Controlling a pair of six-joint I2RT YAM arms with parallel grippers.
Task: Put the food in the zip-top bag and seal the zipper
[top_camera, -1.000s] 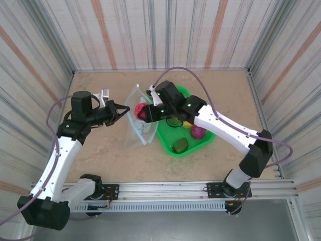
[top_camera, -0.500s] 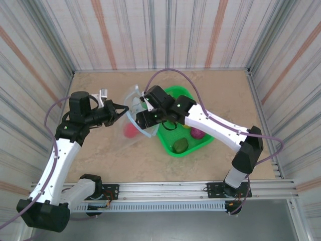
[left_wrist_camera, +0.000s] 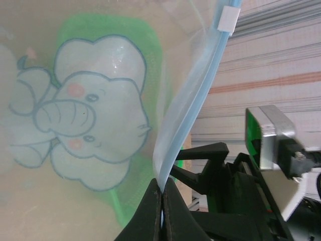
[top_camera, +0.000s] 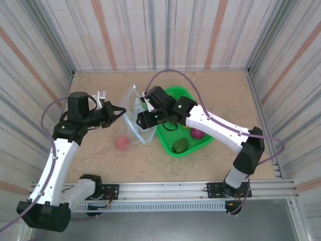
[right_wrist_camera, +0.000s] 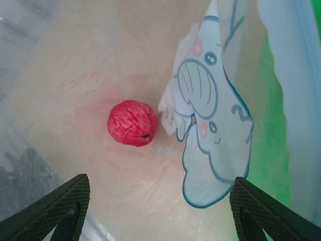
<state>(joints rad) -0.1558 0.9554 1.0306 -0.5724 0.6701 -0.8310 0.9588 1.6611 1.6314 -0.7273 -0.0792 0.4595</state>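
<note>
The zip-top bag (top_camera: pixel 134 116), clear with an elephant print (left_wrist_camera: pixel 90 115), is held up off the table. My left gripper (top_camera: pixel 118 111) is shut on the zipper (left_wrist_camera: pixel 196 98), pinching the pale blue strip between its fingertips (left_wrist_camera: pixel 161 197). My right gripper (top_camera: pixel 141 119) is open and empty at the bag's mouth, its pads (right_wrist_camera: pixel 56 206) far apart. A pink-red piece of food (top_camera: pixel 121 142) lies inside the bag at its lower left edge, and I see it through hazy plastic (right_wrist_camera: pixel 132 122).
The green mesh basket (top_camera: pixel 194 94) stands right of the bag under the right arm. It holds a dark green piece (top_camera: pixel 180 145) and a magenta piece (top_camera: pixel 197 133). Striped walls close in three sides. Bare table lies left and front.
The pink-red fruit left the right gripper's jaws and moved down and left inside the bag. The right gripper stayed at the bag's mouth with its jaws open. The left gripper kept its hold.
</note>
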